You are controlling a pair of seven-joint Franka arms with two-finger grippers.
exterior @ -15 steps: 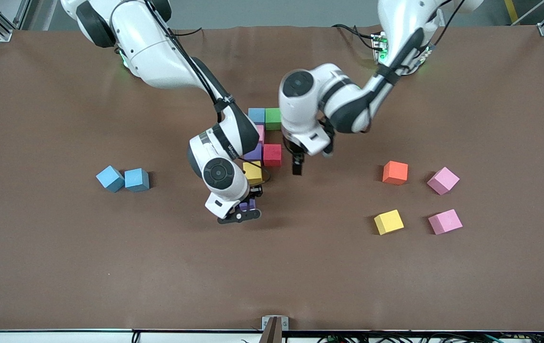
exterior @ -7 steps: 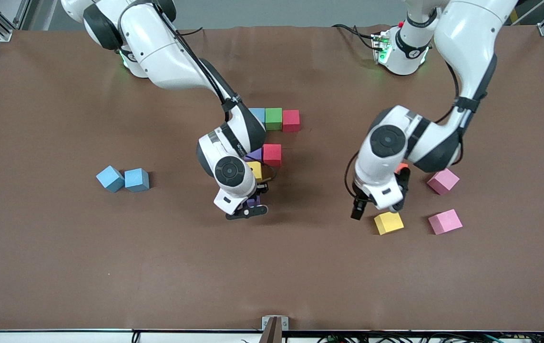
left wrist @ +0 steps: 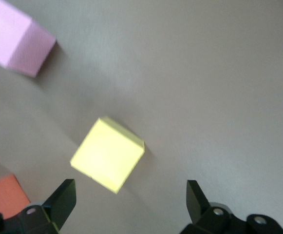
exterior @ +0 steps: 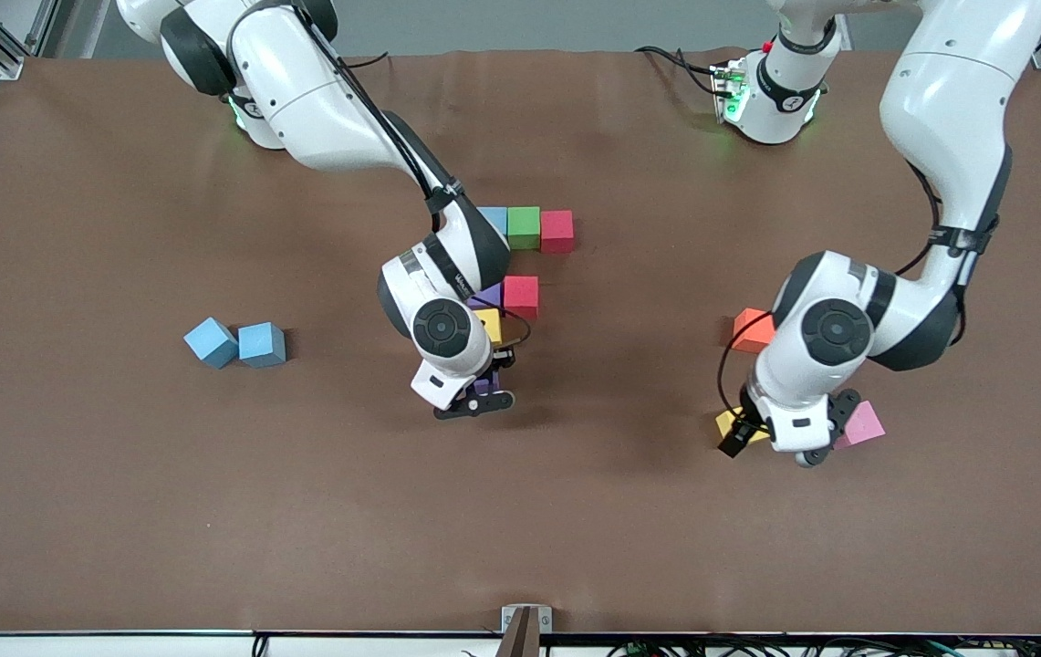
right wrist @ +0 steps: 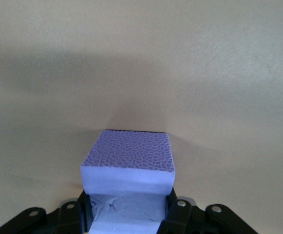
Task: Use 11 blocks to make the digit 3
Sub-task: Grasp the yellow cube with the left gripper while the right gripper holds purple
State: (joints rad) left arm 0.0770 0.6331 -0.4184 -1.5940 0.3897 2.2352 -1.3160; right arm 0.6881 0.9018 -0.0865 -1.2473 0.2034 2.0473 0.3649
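Observation:
Blue [exterior: 493, 219], green [exterior: 524, 227] and red [exterior: 556, 231] blocks form a row at mid-table. A second red block [exterior: 521, 296], a purple one [exterior: 486, 297] and a yellow one [exterior: 487, 324] lie nearer the front camera. My right gripper [exterior: 474, 392] hangs just past that yellow block, shut on a purple block [right wrist: 129, 161]. My left gripper [exterior: 775, 438] is open over a loose yellow block [left wrist: 108, 154], which lies just ahead of its spread fingers, not between them. An orange block [exterior: 751, 328] and a pink block [exterior: 864, 424] lie close to it.
Two light blue blocks [exterior: 211, 342] [exterior: 262, 344] sit side by side toward the right arm's end of the table. The right arm's wrist covers part of the mid-table group. Open brown tabletop [exterior: 520, 511] runs along the edge nearest the front camera.
The left arm swung from the mid-table group to the loose blocks at its own end, uncovering a red block beside the green one. The right gripper shifted slightly, still holding the purple block.

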